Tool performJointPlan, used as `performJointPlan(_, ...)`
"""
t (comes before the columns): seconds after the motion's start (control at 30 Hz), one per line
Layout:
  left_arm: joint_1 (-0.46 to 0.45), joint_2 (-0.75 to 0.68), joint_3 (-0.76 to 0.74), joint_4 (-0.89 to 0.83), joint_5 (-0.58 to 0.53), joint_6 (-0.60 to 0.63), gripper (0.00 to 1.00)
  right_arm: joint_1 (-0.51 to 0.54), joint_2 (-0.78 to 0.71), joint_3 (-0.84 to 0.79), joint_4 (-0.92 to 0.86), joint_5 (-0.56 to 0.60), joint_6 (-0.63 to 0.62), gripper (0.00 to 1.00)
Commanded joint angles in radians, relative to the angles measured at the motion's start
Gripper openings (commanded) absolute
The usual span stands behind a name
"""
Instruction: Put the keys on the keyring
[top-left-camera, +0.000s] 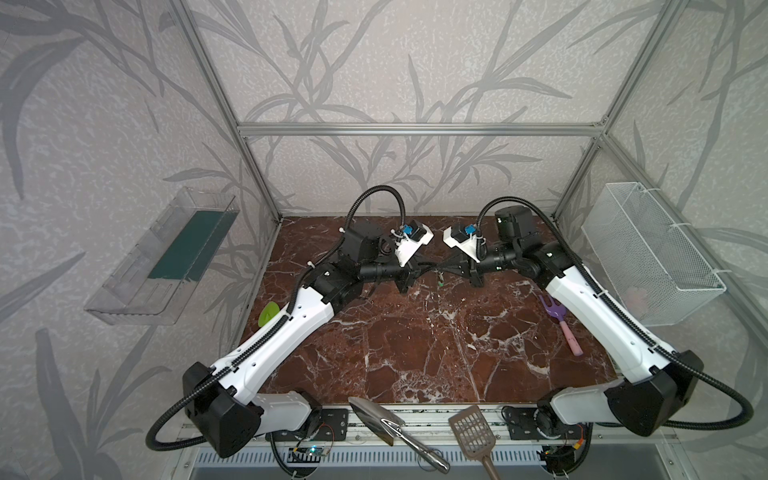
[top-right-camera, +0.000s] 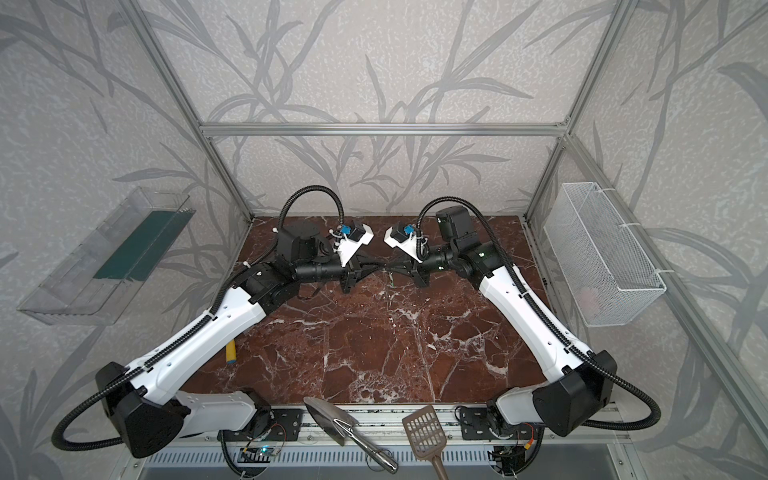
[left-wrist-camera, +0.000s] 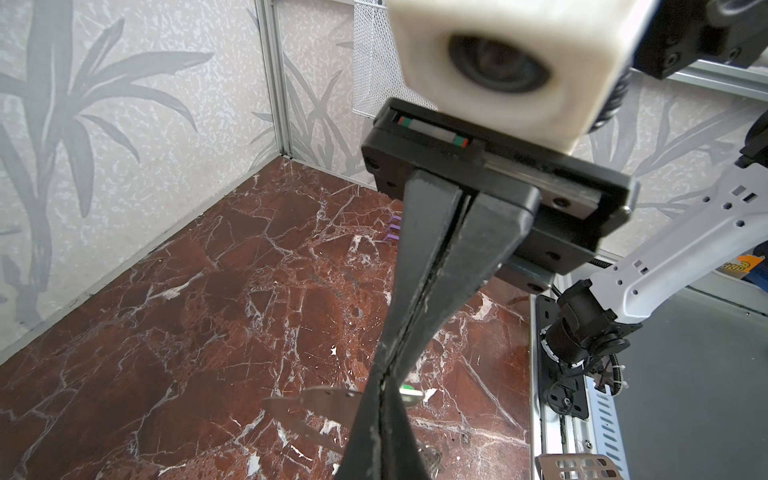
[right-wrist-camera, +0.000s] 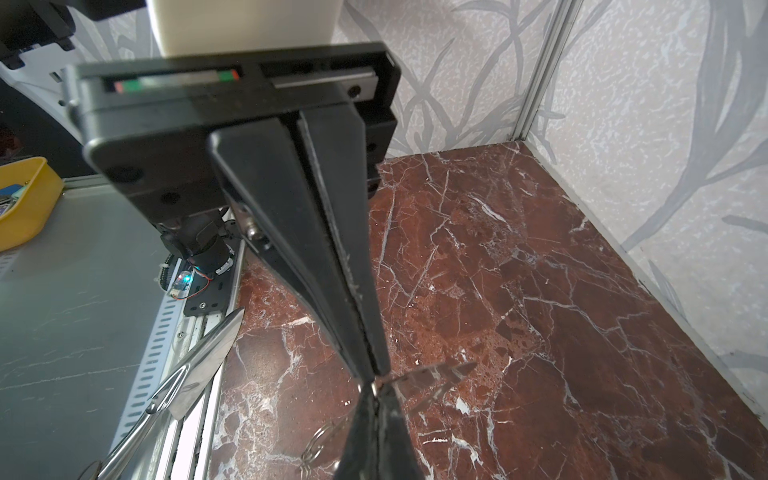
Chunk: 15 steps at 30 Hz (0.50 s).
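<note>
The two arms meet tip to tip above the far middle of the table (top-left-camera: 415, 357), which puts the joint work straight in front of both wrist cameras. The left gripper (top-left-camera: 429, 272) has its fingers pressed together. In the left wrist view the key (left-wrist-camera: 409, 389) crosses them, green head on one side and a blurred metal blade on the other, so I judge it pinched across the shank. The right gripper (top-left-camera: 446, 269) is pressed together too. In the right wrist view a small wire loop sits at its tip and the keyring (right-wrist-camera: 320, 444) hangs just beside its fingers, so it seems to hold the keyring, though the exact bite is hidden. In both top views the green head hangs just below the meeting point, clear of the table. Held in the air, each piece can be turned freely: one arm steadies the ring while the other feeds the key onto the wire. Whether the key is threaded yet is too small to tell. The rake (top-left-camera: 560, 322) at the right and the scoop (top-left-camera: 268, 314) at the left lie well apart.
</note>
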Motion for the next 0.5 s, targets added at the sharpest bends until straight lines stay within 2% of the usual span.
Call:
performJointPlan(0.0, -0.004, 0.003, -0.007, 0.069, -0.033, -0.016, 0.00, 0.001, -0.046, -0.023, 0.098, -0.012, 0.059, 0.00)
performJointPlan(0.1, -0.004, -0.012, -0.043, 0.153, -0.044, -0.042, 0.00, 0.000, -0.052, -0.041, 0.130, -0.009, 0.089, 0.00)
performJointPlan(0.3, -0.003, -0.033, -0.104, 0.313, -0.060, -0.091, 0.00, 0.001, -0.054, -0.061, 0.160, -0.009, 0.119, 0.13)
performJointPlan(0.47, -0.003, -0.057, -0.131, 0.372, -0.082, -0.099, 0.00, 0.001, -0.055, -0.068, 0.160, 0.003, 0.122, 0.20)
